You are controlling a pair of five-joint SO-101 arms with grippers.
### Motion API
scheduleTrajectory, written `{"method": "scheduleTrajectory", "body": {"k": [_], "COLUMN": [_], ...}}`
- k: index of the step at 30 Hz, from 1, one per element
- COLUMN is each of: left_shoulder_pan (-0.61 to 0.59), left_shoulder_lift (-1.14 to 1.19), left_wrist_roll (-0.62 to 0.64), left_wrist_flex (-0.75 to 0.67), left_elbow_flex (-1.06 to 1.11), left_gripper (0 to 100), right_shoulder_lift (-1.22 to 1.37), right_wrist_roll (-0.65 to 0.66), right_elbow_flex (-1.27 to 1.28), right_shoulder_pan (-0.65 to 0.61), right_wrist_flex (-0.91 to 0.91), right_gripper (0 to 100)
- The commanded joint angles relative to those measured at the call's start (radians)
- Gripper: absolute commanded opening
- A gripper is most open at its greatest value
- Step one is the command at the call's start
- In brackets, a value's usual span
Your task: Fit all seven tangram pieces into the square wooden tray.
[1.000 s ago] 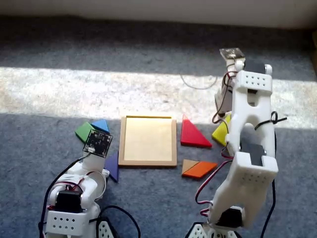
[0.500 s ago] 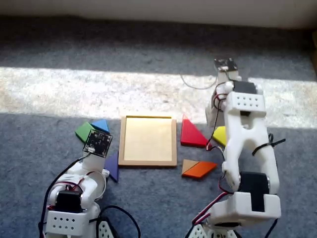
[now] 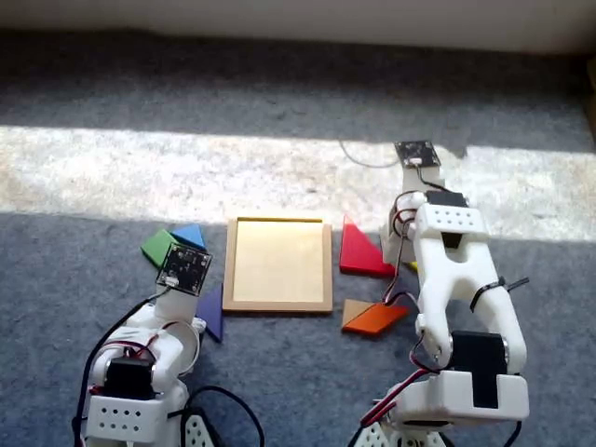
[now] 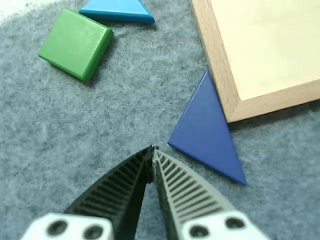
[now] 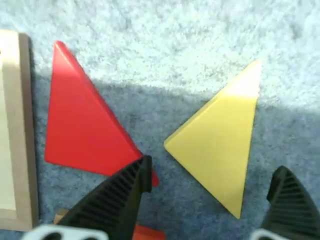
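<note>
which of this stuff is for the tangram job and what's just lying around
For the job: wooden tray, red triangle, yellow triangle, orange piece, tan piece, dark blue triangle, green square, light blue triangle.
Just lying about: thin wire on the carpet.

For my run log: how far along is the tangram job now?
Done: nothing; the wooden tray holds no piece. In hand: the right pincer is open over the yellow triangle, gripping nothing; the left pincer is shut beside the dark blue triangle. Left: all seven, lying on the carpet around it.
</note>
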Motion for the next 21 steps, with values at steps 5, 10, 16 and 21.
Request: {"method": "scheduleTrajectory", "body": {"k": [5, 10, 16, 21], "left_shoulder_pan": [-0.013, -0.013, -0.013, -0.013], "left_shoulder_lift": [-0.030, -0.030, -0.030, -0.030], "left_wrist_roll": [0.008, 0.008, 0.008, 0.008], "left_wrist_flex": [0.002, 0.002, 0.002, 0.002], "left_elbow_flex": [0.021, 0.021, 0.021, 0.021], "left_gripper": [1, 1, 1, 1], "right_shoulder_lift": [0.022, 0.142, 0.245, 0.249], "right_wrist_roll": [-0.009, -0.009, -0.012, -0.014], "right_elbow_flex": [-0.016, -0.102, -0.191, -0.202], "right_shoulder_pan": [-0.008, 0.015, 0.031, 0.031], "right_wrist_flex": [-0.038, -0.050, -0.044, -0.044], "right_gripper": [40.2, 40.1, 40.0, 40.0]}}
